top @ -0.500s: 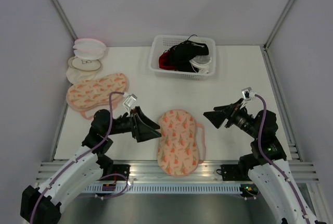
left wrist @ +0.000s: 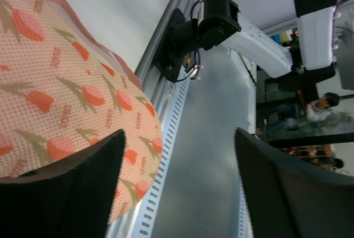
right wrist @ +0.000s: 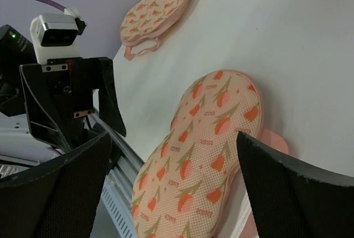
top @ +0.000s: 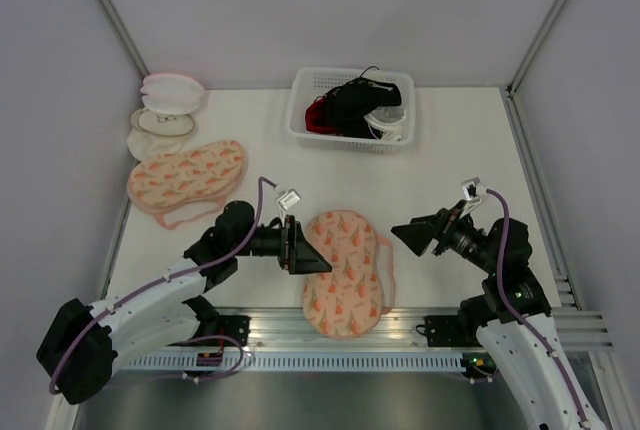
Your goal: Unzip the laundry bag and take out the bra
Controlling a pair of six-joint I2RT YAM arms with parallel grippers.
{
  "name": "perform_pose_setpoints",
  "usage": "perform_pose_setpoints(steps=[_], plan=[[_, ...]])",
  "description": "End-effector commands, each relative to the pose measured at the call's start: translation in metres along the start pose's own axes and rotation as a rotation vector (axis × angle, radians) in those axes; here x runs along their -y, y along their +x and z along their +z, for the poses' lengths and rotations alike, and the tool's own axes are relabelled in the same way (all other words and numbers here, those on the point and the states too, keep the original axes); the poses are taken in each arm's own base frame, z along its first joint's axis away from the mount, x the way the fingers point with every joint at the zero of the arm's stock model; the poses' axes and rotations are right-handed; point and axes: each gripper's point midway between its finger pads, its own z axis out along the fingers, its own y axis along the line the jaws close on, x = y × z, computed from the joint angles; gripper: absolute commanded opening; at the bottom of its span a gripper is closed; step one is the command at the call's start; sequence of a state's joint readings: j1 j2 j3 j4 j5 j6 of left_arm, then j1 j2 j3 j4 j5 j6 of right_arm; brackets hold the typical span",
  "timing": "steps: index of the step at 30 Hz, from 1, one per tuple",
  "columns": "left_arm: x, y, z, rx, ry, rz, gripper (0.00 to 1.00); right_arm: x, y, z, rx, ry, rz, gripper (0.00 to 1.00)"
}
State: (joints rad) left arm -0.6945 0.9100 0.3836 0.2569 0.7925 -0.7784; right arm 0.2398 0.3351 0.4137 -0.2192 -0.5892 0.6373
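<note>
- The left gripper [top: 308,249] has its jaws spread wide and holds nothing. In its wrist view one finger [left wrist: 77,193] is just over the printed mesh of the laundry bag [top: 345,270], near the bag's left edge.
- Compared with half a second before, this gripper has moved to the right and reached toward the bag, so its fingertips now show over the bag's left part (before, they were just at its left edge).
- The right gripper [top: 414,233] is also wide apart and empty. It has sunk only a little and hangs near the bag's right side, where the pink strap loop [top: 391,272] sticks out.
- The laundry bag lies flat at the near edge of the table [top: 450,150], between the two grippers. It looks closed. I cannot find the zipper pull in any view.
- The bra is not visible, so I judge it is inside the bag.
- My reading: the approach is nearly finished and the unzipping is not yet begun. One gripper must hold the bag steady while the other finds the pull.
- Farther away lie a second carrot-print bag [top: 185,178], the round cases [top: 165,110] and a white basket [top: 345,140] of dark garments.
</note>
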Motion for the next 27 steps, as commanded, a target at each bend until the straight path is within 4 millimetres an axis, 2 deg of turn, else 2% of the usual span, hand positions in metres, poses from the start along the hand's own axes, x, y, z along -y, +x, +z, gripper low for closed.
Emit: perform_pose_setpoints(steps=[1, 2, 3, 4, 6, 11, 12, 13, 15, 16, 18, 19, 27], plan=[[0.000, -0.019, 0.008, 0.047, -0.043, 0.119, 0.78, -0.008, -0.008, -0.007, 0.019, 0.004, -0.036, 0.98], [-0.010, -0.014, 0.012, 0.028, -0.068, 0.103, 0.34, -0.008, -0.010, -0.008, 0.030, 0.005, -0.039, 0.98], [-0.015, -0.011, 0.015, 0.011, -0.079, 0.104, 0.12, -0.008, -0.009, -0.008, 0.029, 0.006, -0.039, 0.98], [-0.020, -0.006, 0.019, -0.009, -0.087, 0.098, 0.02, -0.008, -0.010, -0.008, 0.034, 0.004, -0.040, 0.96], [-0.028, 0.001, 0.028, -0.039, -0.085, 0.103, 0.02, -0.009, -0.007, -0.007, 0.029, -0.011, -0.028, 0.91], [-0.041, 0.021, 0.050, -0.145, -0.079, 0.116, 0.02, -0.012, -0.003, -0.004, 0.001, -0.042, -0.020, 0.54], [-0.044, 0.027, 0.056, -0.176, -0.081, 0.115, 0.02, -0.013, -0.002, -0.005, -0.005, -0.047, -0.020, 0.38], [-0.048, 0.031, 0.060, -0.191, -0.089, 0.114, 0.02, -0.012, -0.001, -0.004, -0.011, -0.044, -0.017, 0.30], [-0.056, 0.036, 0.067, -0.208, -0.114, 0.111, 0.02, -0.012, 0.000, -0.004, -0.013, -0.043, -0.022, 0.00], [-0.070, 0.041, 0.071, -0.221, -0.157, 0.090, 0.02, -0.011, 0.000, -0.005, -0.014, -0.038, -0.019, 0.00], [-0.082, 0.040, 0.078, -0.215, -0.197, 0.067, 0.02, -0.010, 0.002, -0.005, -0.017, -0.037, -0.014, 0.00], [-0.097, 0.040, 0.082, -0.203, -0.250, 0.051, 0.02, -0.009, 0.002, -0.005, -0.017, -0.033, -0.013, 0.00], [-0.155, 0.009, 0.112, -0.027, -0.452, -0.049, 0.02, 0.002, 0.011, -0.005, -0.055, 0.021, 0.014, 0.01]])
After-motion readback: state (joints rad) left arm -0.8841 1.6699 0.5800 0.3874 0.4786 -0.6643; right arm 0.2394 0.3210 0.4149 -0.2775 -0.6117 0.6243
